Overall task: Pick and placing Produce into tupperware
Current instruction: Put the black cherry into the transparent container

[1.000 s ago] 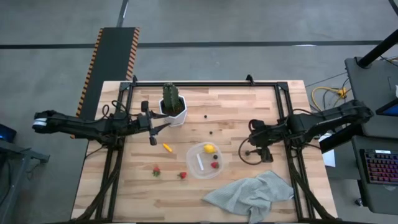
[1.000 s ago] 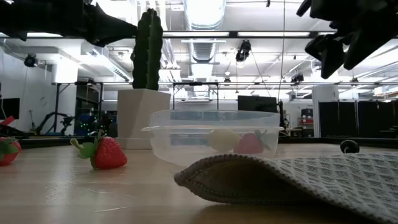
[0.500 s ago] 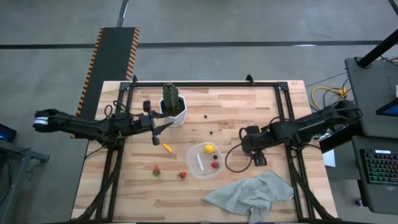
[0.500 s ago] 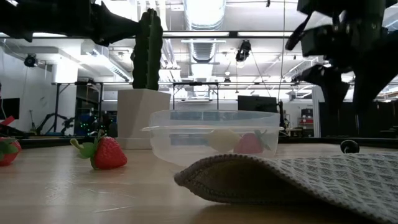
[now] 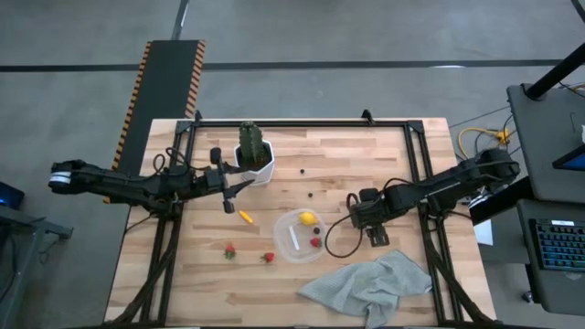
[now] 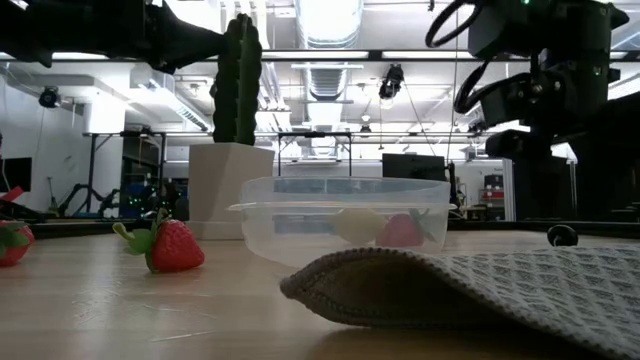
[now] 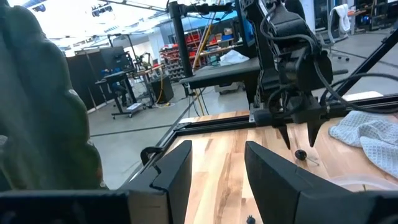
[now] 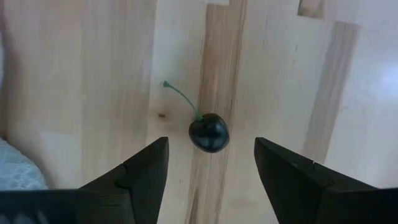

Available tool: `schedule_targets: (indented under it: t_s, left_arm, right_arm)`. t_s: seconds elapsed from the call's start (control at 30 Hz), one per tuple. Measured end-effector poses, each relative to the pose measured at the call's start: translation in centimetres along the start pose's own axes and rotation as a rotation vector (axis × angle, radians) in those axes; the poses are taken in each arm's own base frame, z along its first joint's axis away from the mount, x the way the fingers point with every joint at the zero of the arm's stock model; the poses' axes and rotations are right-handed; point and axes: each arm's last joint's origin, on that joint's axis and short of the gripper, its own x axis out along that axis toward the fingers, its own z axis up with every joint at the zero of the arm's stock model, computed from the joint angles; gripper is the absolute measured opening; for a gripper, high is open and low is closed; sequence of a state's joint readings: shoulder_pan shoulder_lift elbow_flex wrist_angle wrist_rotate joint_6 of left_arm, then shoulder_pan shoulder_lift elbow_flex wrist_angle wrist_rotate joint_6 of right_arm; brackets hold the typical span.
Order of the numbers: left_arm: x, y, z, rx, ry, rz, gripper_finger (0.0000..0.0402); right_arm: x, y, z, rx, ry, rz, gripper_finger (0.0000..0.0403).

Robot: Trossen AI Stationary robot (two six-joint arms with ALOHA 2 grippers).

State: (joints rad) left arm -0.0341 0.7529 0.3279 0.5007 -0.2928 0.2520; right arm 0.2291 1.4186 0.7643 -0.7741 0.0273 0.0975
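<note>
Fingers of the right gripper (image 8: 211, 163) hung open and empty above a small, slippery, roll-prone cherry (image 8: 209, 132), best pinched across its round body.

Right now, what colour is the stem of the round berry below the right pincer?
Green, on a black berry; the right wrist view shows it best.

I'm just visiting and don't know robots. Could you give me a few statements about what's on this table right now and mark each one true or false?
1. The lemon lies inside the clear container. True.
2. The right claw is clamped on a strawberry. False: it is open, with a dark cherry on the wood between its fingers.
3. Two strawberries lie on the table outside the container. True.
4. The cloth covers the cactus. False: it lies at the table's near edge, away from the cactus.
5. The left claw holds the carrot piece. False: it is open and empty.
</note>
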Motion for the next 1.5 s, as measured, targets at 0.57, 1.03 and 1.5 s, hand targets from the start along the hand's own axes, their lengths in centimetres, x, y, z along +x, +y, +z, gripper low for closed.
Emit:
schedule_targets:
  t_s: [0.57, 1.03, 1.5]
  left_arm:
    - [0.0, 0.0, -0.1, 0.001, 0.007, -0.002, 0.0135]
    - [0.1, 0.0, -0.1, 0.001, 0.005, -0.001, 0.0135]
    - [0.1, 0.0, -0.1, 0.001, 0.005, -0.001, 0.0135]
  right_arm:
    - [1.1, 0.0, 0.2, 0.024, 0.002, 0.001, 0.0226]
    - [2.1, 0.1, -0.3, 0.06, -0.016, 0.012, 0.0224]
    - [2.6, 0.0, -0.6, 0.087, -0.028, 0.013, 0.0224]
